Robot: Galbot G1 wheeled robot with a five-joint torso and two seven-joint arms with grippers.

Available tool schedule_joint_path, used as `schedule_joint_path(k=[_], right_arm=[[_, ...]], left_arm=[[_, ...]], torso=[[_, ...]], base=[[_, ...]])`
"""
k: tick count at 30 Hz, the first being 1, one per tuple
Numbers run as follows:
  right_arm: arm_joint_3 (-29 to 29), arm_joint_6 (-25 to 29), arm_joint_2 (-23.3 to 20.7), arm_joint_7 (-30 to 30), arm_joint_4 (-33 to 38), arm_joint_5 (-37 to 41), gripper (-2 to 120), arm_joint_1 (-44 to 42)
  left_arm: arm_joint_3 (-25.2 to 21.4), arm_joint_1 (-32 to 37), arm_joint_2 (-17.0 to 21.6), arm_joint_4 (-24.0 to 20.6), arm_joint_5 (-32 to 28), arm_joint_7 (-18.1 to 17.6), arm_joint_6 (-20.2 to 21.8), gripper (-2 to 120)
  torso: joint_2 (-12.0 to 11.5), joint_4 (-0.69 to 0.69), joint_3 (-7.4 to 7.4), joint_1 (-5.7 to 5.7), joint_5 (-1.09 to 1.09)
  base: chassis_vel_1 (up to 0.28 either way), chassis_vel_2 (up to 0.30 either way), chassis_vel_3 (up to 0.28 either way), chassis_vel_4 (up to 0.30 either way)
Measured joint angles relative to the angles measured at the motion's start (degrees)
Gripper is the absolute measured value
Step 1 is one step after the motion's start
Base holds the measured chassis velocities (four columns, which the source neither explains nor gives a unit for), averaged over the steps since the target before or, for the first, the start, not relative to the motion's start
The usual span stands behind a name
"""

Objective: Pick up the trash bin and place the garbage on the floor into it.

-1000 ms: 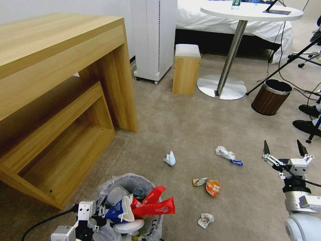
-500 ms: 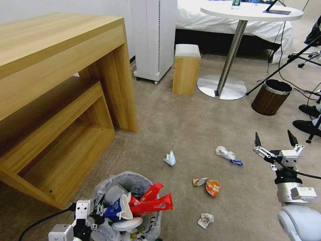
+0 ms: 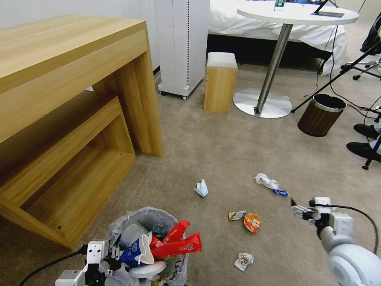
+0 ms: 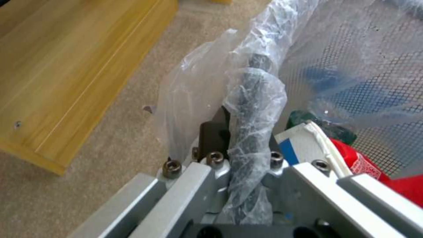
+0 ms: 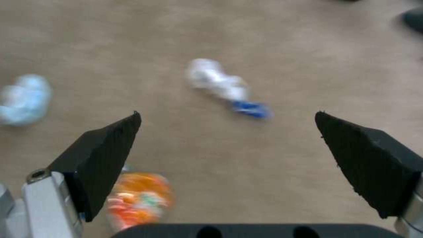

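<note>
likely a hotel room: white-sheeted bed (image 3: 254,22), round table (image 3: 298,14), wooden desk (image 3: 63,79), carpet (image 3: 222,151).

The trash bin (image 3: 147,222) was cut off by the head view's lower edge, its rim wrapped in bag plastic where the left gripper (image 4: 240,138) clamped it, while the orange wrapper (image 5: 138,198) and the white-and-blue litter (image 5: 224,87) were blurred but recognizable in the right wrist view.
</note>
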Motion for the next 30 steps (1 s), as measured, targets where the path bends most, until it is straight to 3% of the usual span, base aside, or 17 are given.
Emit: schedule_joint_path(k=[2, 7, 12, 18, 22, 26, 30], right_arm=[[-3.6, 0.7, -0.7, -7.0, -4.0, -2.3, 100, 5.1], [-8.3, -0.8, -1.6, -11.6, -7.6, -3.5, 100, 9.4], [-16.6, -5.1, -0.2, -6.4, -9.3, 1.9, 100, 13.0], [-21.7, -5.8, 1.1, -6.4, -10.3, 5.9, 100, 14.4], [-27.1, -9.5, 3.0, 3.5, -10.3, 9.6, 100, 15.0], [-28.8, -11.1, 3.0, 9.2, -9.9, 10.8, 100, 13.9], [-28.8, -11.0, 2.8, 10.5, -10.1, 10.8, 100, 13.3]], left_arm=[[-0.1, 0.0, 0.0, 0.4, -0.1, -0.1, -0.1, 0], [0.0, -0.1, -0.2, 0.8, 0.0, -0.2, -0.1, 0], [0.6, -0.2, -1.2, 2.0, 1.0, -0.3, -0.1, 0], [0.5, -0.2, -1.3, 2.4, 1.1, -0.4, -0.1, 0], [0.3, -0.1, -1.4, 2.9, 1.2, -0.9, -0.1, 0], [0.7, -0.2, -1.6, 3.3, 1.6, -1.0, -0.1, 0], [1.1, -0.3, -1.7, 3.5, 2.1, -1.0, -0.1, 0]], torso=[[0.0, 0.01, 0.0, 0.0, 0.0], [0.0, 0.0, 0.0, 0.0, -0.01], [0.0, 0.01, 0.0, 0.0, 0.0], [0.0, 0.0, 0.01, 0.0, -0.02], [0.0, 0.0, 0.0, 0.0, -0.01], [0.0, 0.0, 0.0, 0.0, -0.01], [0.0, 0.0, 0.0, 0.0, -0.02]], base=[[0.0, 0.0, 0.0, 0.0], [0.0, 0.0, 0.0, 0.0], [0.0, 0.0, 0.0, 0.0], [0.0, 0.0, 0.0, 0.0], [0.0, 0.0, 0.0, 0.0], [0.0, 0.0, 0.0, 0.0], [0.0, 0.0, 0.0, 0.0]])
